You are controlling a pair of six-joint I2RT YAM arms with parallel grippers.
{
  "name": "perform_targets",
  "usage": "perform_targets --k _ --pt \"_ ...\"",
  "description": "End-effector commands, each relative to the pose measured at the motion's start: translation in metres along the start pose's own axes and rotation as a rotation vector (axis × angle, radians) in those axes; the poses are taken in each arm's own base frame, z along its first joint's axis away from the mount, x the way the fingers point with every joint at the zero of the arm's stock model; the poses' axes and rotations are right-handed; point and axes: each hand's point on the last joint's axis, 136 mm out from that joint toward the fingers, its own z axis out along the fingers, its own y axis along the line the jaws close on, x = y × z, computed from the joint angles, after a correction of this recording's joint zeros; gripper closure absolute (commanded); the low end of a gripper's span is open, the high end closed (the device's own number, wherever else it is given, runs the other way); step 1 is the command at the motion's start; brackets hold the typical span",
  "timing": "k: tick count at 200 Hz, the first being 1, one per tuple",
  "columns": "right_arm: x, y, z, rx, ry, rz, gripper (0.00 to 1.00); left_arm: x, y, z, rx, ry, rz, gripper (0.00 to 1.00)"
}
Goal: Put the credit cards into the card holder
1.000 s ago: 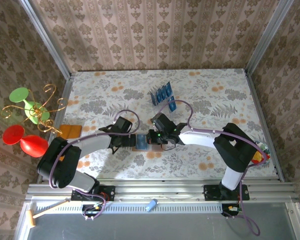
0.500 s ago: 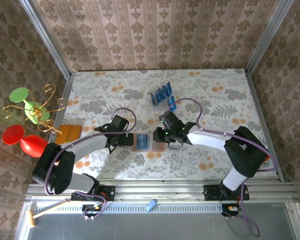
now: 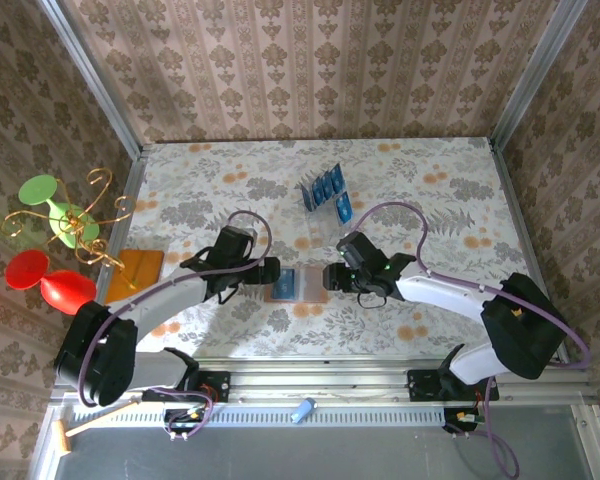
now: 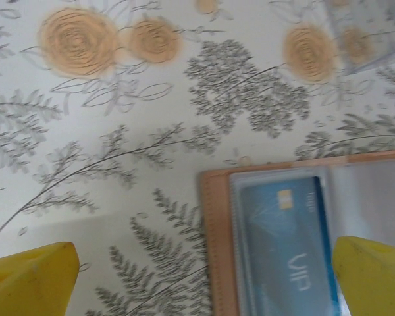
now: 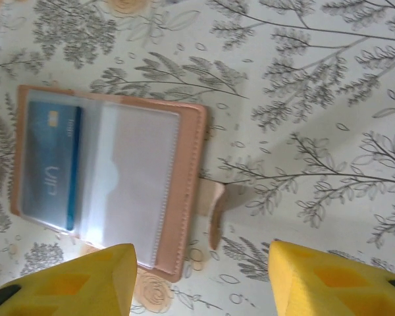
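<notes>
The top camera looks steeply down from above and behind the arm bases (image 3: 450, 383), at the frame's bottom edge, taking in the whole table (image 3: 430, 190). Both wrist cameras face straight down, close to its surface; both catch the open card holder (image 4: 214, 250), lower right in the left view, left side in the right view

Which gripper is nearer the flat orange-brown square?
Left. The left gripper is right of the flat orange-brown square; the right gripper is farther right, beyond the tan leather wallet.
</notes>
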Motion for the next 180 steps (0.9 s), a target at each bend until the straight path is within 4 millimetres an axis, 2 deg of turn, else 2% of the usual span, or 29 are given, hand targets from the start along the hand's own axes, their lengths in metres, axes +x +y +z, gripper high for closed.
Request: perform_targets --k 1,20,44,99,147,180 --pt "-0.001 -0.011 0.011 0.054 0.003 -0.005 0.44 -0.001 -0.019 0.005 0.112 -0.005 0.022 0.00" --pt "-0.001 -0.010 0.021 0.064 0.019 -0.008 0.49 -0.001 -0.026 0.010 0.149 0.001 0.023 0.00" --pt "-0.001 -0.013 0.030 0.073 0.025 -0.001 0.62 -0.001 -0.029 0.016 0.167 0.008 0.020 0.00" --pt "-0.001 -0.017 0.036 0.075 0.030 0.010 0.86 0.004 -0.029 0.032 0.176 0.035 0.025 0.00" --pt "0.002 -0.017 0.040 0.066 0.039 0.017 0.96 0.007 -0.030 0.046 0.186 0.060 0.024 0.00" --pt "0.004 -0.017 0.041 0.058 0.044 0.024 1.00 0.008 -0.039 0.048 0.223 0.068 0.018 0.00"
